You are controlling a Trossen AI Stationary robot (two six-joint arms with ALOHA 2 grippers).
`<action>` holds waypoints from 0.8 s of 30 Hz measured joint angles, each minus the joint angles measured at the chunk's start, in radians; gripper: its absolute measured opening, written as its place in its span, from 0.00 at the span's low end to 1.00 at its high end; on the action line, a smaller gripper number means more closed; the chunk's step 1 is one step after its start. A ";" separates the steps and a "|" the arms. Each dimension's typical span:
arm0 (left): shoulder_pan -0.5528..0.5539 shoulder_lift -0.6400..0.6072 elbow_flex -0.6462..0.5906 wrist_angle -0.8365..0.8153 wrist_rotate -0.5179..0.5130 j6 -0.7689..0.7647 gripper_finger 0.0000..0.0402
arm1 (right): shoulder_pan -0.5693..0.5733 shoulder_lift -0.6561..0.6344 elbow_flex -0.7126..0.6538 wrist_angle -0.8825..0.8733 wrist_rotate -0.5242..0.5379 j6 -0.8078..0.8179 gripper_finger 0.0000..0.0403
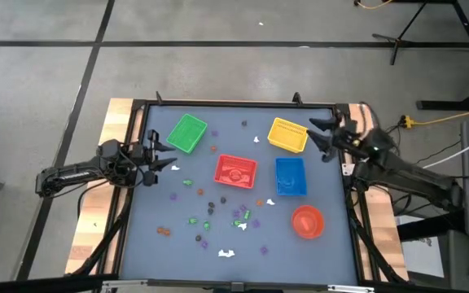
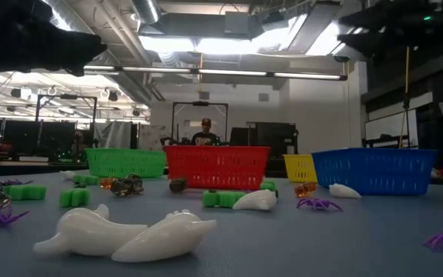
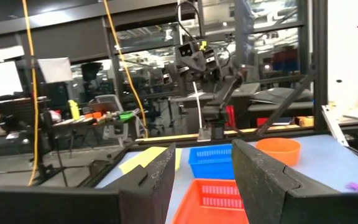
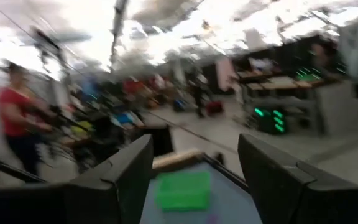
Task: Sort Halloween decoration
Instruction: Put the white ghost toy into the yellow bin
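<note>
Left gripper (image 1: 169, 160) fingers parted, empty, right gripper (image 1: 320, 134) fingers wide apart, empty, above table edges

Robotics laboratory in an open industrial hall. Exposed ceiling ducts (image 2: 206, 23), strip lights (image 2: 214, 73) and a bare concrete floor (image 1: 218, 73) surround the framed table (image 1: 137, 244); a person (image 2: 204, 135) sits at far workstations.

A grey concrete floor (image 1: 218, 73) crossed by dark lines surrounds the counter (image 1: 137, 236), with a yellow cable (image 1: 450, 118) lying at the far right. Beyond it, bright ceiling lights (image 2: 206, 46) hang over dim workstations, where a person (image 2: 204, 132) sits far off.
</note>
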 joint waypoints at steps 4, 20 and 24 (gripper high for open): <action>0.000 0.000 0.000 0.000 -0.011 0.000 0.36 | 0.000 0.163 0.069 0.002 0.083 -0.061 0.59; 0.000 0.000 0.000 0.000 -0.012 0.000 0.36 | 0.000 0.890 0.508 -0.252 0.115 -0.198 0.59; 0.000 0.000 0.000 -0.001 -0.012 0.000 0.36 | 0.000 1.029 0.623 -0.335 0.126 -0.198 0.59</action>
